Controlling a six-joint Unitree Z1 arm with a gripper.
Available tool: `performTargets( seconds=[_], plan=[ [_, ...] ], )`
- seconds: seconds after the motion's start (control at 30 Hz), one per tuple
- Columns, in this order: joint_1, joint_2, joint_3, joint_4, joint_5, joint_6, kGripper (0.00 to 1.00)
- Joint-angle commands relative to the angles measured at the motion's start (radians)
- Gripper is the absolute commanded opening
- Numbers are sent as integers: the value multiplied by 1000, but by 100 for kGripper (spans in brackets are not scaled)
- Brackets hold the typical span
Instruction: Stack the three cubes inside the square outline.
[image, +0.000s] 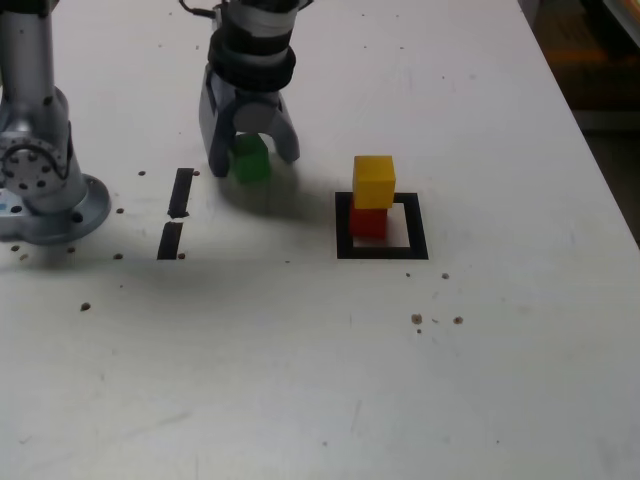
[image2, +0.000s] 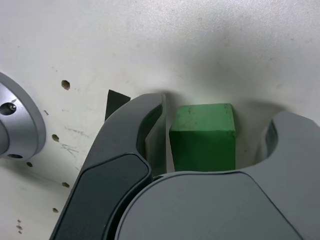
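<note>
Gripper (image: 253, 158) points down at the white table (image: 300, 380), jaws straddling the green cube (image: 250, 159), which sits on the table surface well to the exterior view's left of the square outline (image: 343, 228). Wrist view: green cube (image2: 202, 136) between the two grey fingers (image2: 132, 125), a thin gap visible on one side, other side looks apart too but the finger edge is partly hidden, so can't tell whether the jaws are actually clamped on it or just around it (no clear contact seen). Gripper in wrist view (image2: 210, 130).

Yellow cube (image: 374, 181) stacked on the red cube (image: 368, 221), red one resting at the outline's far-left corner area in the exterior view, overlapping the black tape edge, yellow sits slightly offset toward the right on top.

Two short black tape strips (image: 181, 192) lie left of the gripper in the exterior view, one behind the other. Arm base (image: 45, 190) at the far left, metal flange on the table. Small dark specks (image: 417, 319) scattered over the table
</note>
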Motion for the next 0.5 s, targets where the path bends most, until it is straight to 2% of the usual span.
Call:
performTargets(
  seconds=[0.0, 0.17, 0.3, 0.33, 0.47],
  plan=[
    [3, -2, 3, -5, -2, -2, 52],
    [3, -9, -1, -1, 0, -2, 34],
    [3, -26, -25, 36, 8, -1, 25],
    [2, -30, -40, 66, 12, -2, 24],
    [-17, -45, -168, 280, 35, -10, 23]
  ],
)
